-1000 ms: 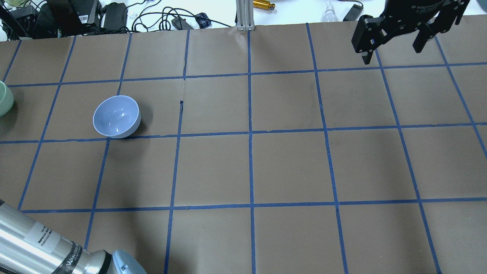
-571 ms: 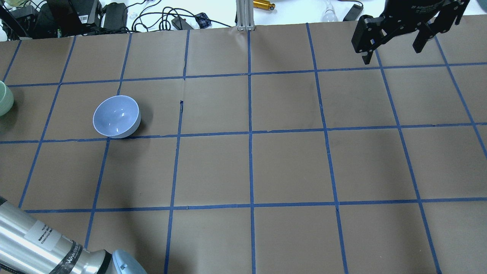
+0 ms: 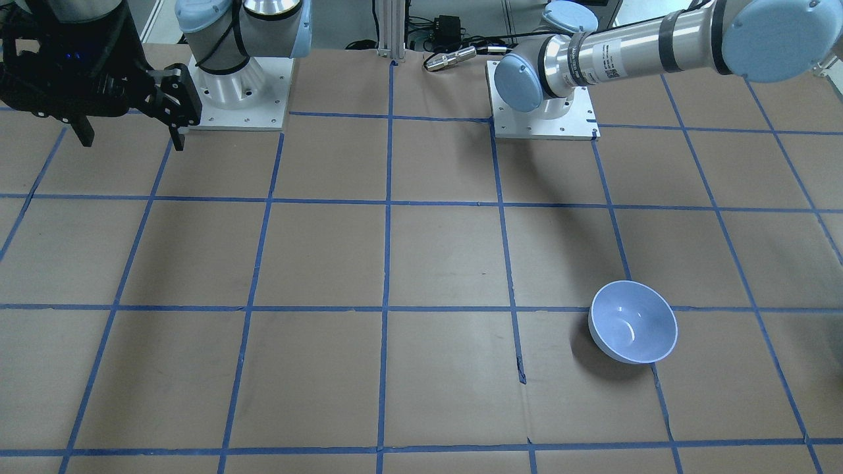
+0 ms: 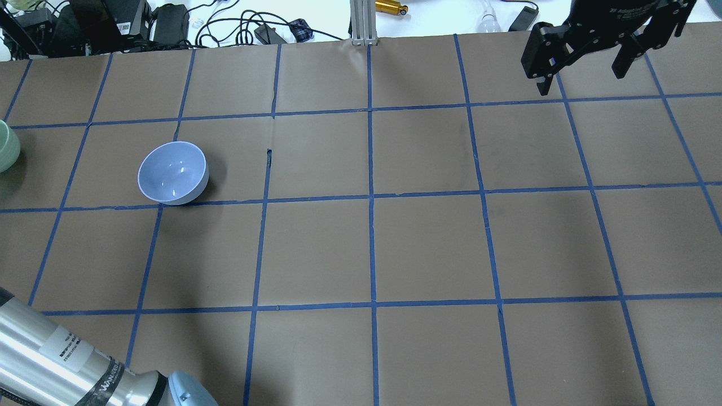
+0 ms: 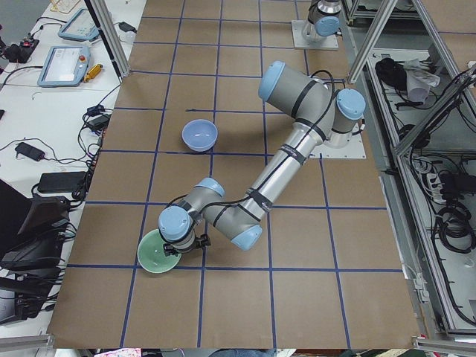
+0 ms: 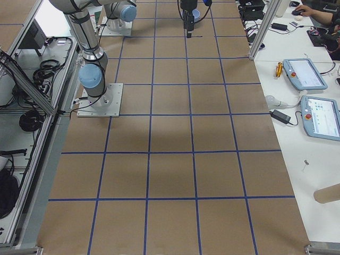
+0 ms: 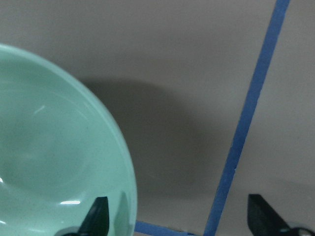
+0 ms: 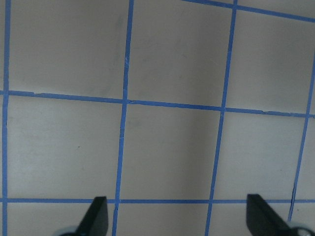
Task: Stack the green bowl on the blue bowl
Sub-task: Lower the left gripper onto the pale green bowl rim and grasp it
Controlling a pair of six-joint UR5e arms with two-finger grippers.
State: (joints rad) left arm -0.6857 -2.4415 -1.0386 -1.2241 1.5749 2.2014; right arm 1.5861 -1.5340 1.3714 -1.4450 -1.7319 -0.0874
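Note:
The green bowl [image 7: 54, 162] fills the left of the left wrist view and also shows in the exterior left view [image 5: 158, 257]; only its edge shows at the overhead view's left border [image 4: 7, 148]. My left gripper [image 7: 179, 219] is open and straddles the bowl's rim, with one fingertip [image 7: 98, 216] over the inside and the other over the table. The blue bowl [image 4: 172, 172] stands upright and empty about two grid squares away, and also shows in the front view [image 3: 633, 321]. My right gripper [image 4: 584, 65] is open and empty, high over the far right of the table [image 3: 132, 135].
Brown paper with a blue tape grid [image 4: 372, 197] covers the table. Cables, power bricks and a metal post [image 4: 361, 22] lie beyond the far edge. The arms' base plates [image 3: 543, 112] sit on the robot's side. The green bowl is near the table's left end.
My left arm's forearm has shifted slightly in the overhead view. Both bowls and the right gripper stay where they were.

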